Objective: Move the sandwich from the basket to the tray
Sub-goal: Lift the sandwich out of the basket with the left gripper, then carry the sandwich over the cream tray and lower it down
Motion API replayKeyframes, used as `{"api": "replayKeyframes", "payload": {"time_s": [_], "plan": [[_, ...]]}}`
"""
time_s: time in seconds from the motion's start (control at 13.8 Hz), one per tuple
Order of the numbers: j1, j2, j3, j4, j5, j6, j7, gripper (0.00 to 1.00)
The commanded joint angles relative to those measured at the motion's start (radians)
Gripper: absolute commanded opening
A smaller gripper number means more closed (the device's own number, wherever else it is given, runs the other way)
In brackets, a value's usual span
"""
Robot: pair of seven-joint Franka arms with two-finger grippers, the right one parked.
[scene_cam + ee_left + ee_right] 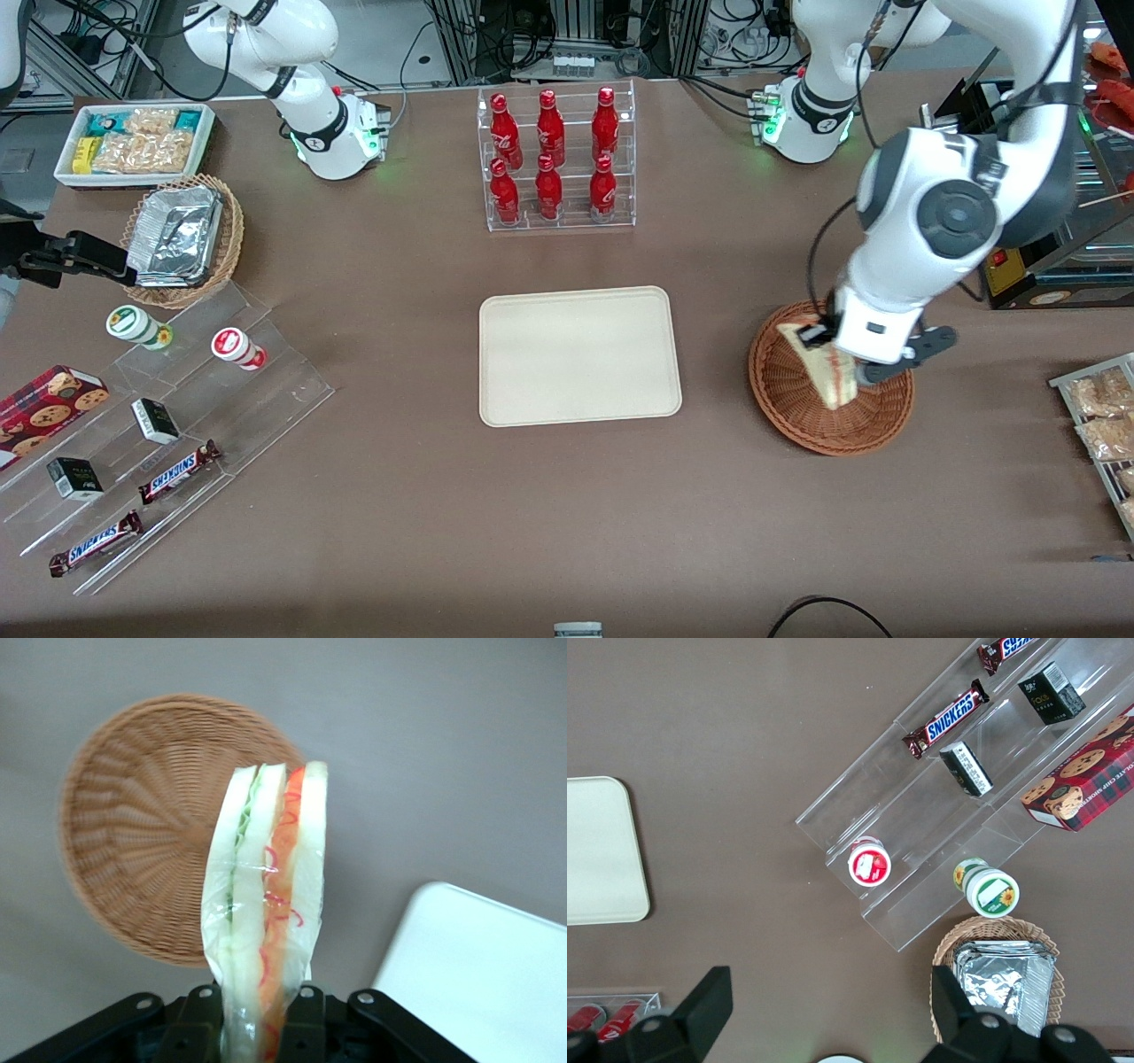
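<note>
My left gripper (846, 368) hangs above the reddish-brown wicker basket (797, 399) and is shut on the sandwich (824, 368), a plastic-wrapped wedge of white bread. In the left wrist view the sandwich (266, 904) stands up between the black fingers (306, 1023), lifted clear of the basket (142, 824), with green and red-orange filling along its edge. The cream tray (580, 354) lies flat at the table's middle, toward the parked arm from the basket; one corner of the tray (478, 974) shows in the wrist view.
A clear rack of red bottles (554, 159) stands farther from the front camera than the tray. A tan basket of foil containers (182, 239), a white bin of snacks (133, 142) and acrylic steps with candy bars (177, 470) lie toward the parked arm's end. Snack packets (1103, 416) sit at the working arm's end.
</note>
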Motion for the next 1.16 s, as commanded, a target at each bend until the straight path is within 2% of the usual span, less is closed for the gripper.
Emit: {"api": "replayKeyframes", "payload": {"time_s": [0.0,0.58,1.09], "plan": [[-0.116,0.112,0.011,0.126,-0.009,-0.028,-0.029,0.00],[-0.329,0.397,0.011,0.350,-0.001,0.006,-0.031,0.00],[-0.447,0.558,0.013,0.387,-0.003,0.231,-0.179,0.00]]}}
